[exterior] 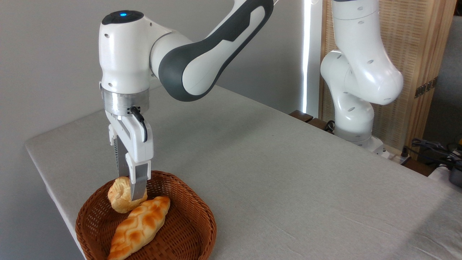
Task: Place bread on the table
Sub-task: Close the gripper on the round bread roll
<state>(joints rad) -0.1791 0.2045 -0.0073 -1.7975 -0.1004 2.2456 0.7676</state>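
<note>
The bread [119,198], a small pale-golden bun, sits at the back of a brown wicker basket [206,216] near the front left corner of the table [274,162]. My gripper [130,187] points straight down into the basket with its fingers on either side of the bun. The near finger [139,184] hangs in front of the bun's right side, and the far finger is partly hidden behind the bun. The gripper is open around the bread. The bun's underside touches the end of the long loaf beside it.
A long braided loaf [140,225] with browned patches lies diagonally in the basket, in front of the bun. The arm's white base [355,119] stands at the table's far right edge. Grey cloth stretches wide to the right of the basket. Cables [433,148] lie off the table at right.
</note>
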